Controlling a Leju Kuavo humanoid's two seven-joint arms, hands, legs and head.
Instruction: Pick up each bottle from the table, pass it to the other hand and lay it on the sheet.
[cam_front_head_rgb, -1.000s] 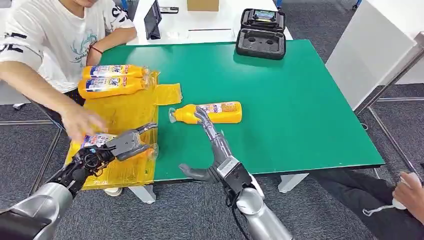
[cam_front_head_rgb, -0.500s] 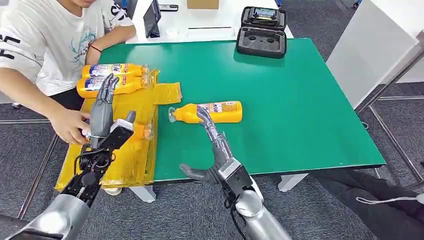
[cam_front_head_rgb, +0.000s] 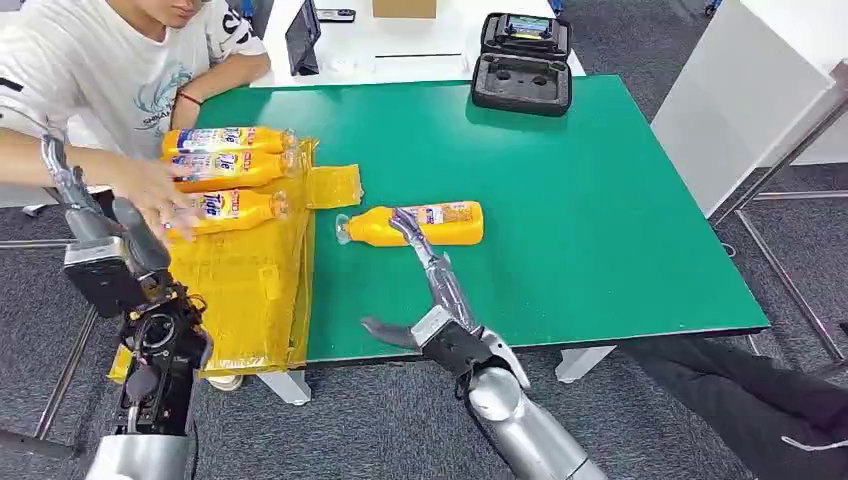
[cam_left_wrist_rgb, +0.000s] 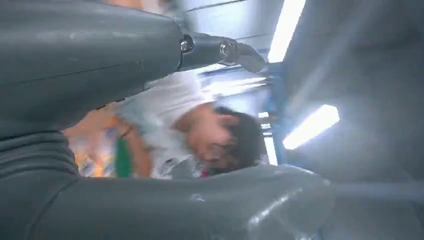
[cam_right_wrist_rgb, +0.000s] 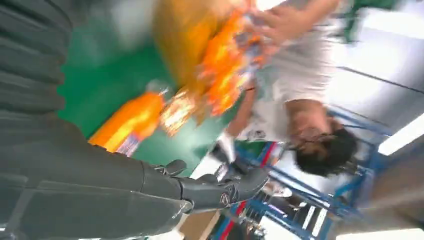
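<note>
One orange bottle (cam_front_head_rgb: 425, 224) lies on its side mid-table on the green table (cam_front_head_rgb: 600, 230), cap pointing left; in the right wrist view this bottle (cam_right_wrist_rgb: 130, 122) is blurred. My right hand (cam_front_head_rgb: 435, 300) stretches over the front edge, fingers straight and thumb spread, its fingertips (cam_front_head_rgb: 402, 220) well above the bottle, gripping nothing. My left hand (cam_front_head_rgb: 95, 240) is raised left of the yellow sheet (cam_front_head_rgb: 240, 290), fingers up and apart, empty. Three bottles (cam_front_head_rgb: 232, 168) lie side by side at the sheet's far end. A person's hand (cam_front_head_rgb: 150, 190) rests on the nearest of them (cam_front_head_rgb: 240, 205).
The person (cam_front_head_rgb: 110, 80) sits at the table's far left corner. A black open case (cam_front_head_rgb: 522, 65) stands at the table's far edge. Behind it is a white table with a tablet (cam_front_head_rgb: 303, 40). A white cabinet (cam_front_head_rgb: 760, 90) stands to the right.
My left hand rose and drew back to the left. The person slid a bottle up the sheet beside the other two. My right hand barely moved.
</note>
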